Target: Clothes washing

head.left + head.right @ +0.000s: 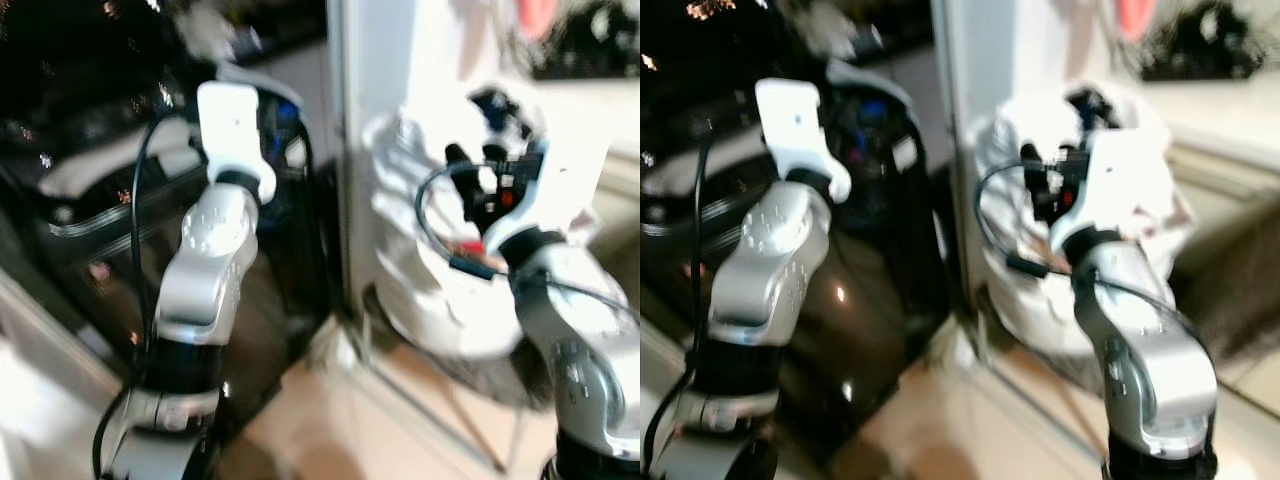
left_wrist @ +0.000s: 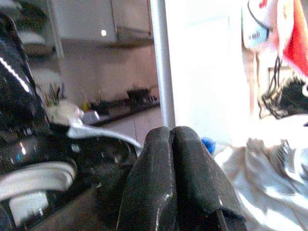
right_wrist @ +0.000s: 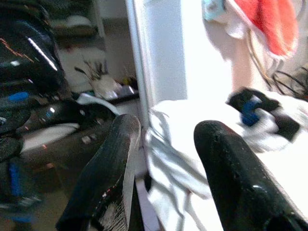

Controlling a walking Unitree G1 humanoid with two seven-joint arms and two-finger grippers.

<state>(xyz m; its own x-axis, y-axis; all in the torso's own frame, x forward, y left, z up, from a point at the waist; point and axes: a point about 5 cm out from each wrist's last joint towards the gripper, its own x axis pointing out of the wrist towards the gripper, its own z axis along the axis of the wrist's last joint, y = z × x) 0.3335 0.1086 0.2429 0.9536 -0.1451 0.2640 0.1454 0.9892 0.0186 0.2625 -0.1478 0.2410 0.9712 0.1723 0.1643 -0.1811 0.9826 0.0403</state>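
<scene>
White laundry (image 3: 192, 159) beyond right pincer (image 3: 163, 139)

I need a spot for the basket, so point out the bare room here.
Bare floor lies between the dark washing machine and the heap of white laundry. It is crowded around the heap, where the right tool hovers open.
</scene>
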